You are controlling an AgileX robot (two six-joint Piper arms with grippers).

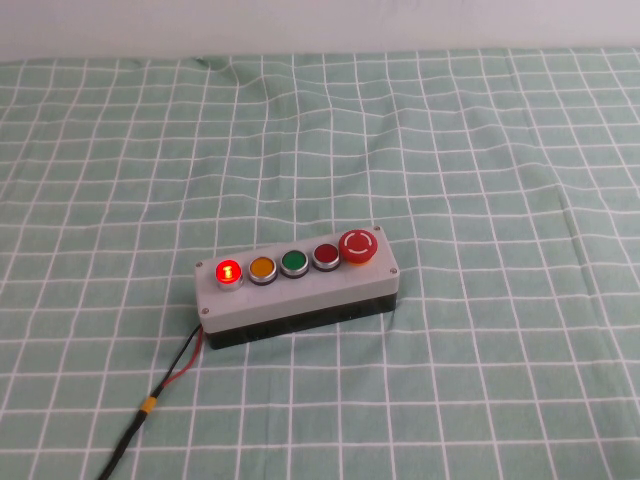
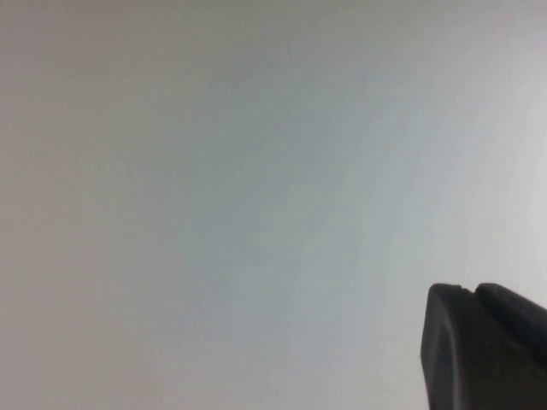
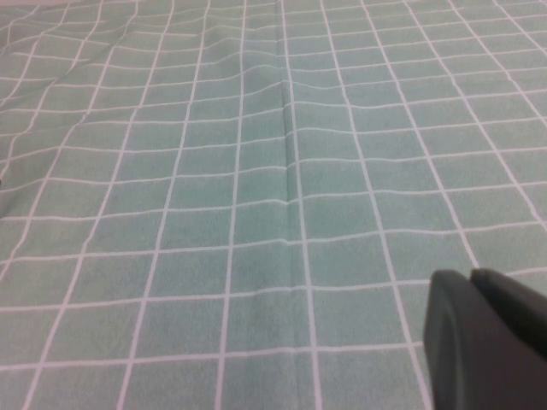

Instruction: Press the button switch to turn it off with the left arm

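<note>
The button switch (image 1: pixel 228 271) glows bright red with a silver rim at the left end of the button row on the grey box (image 1: pixel 300 292), which lies on the green checked cloth. Neither arm shows in the high view. My left gripper (image 2: pixel 470 290) shows only in the left wrist view, its two black fingers pressed together against a blank pale grey background; the box is not in that view. My right gripper (image 3: pixel 470 275) shows in the right wrist view, fingers together and empty, over bare checked cloth.
The row also holds a yellow button (image 1: pixel 261 268), a green button (image 1: pixel 294 263), a darker red flat button (image 1: pixel 326 256) and a large red mushroom button (image 1: pixel 358 246). A black and red cable (image 1: pixel 150 402) runs from the box's left end to the front edge.
</note>
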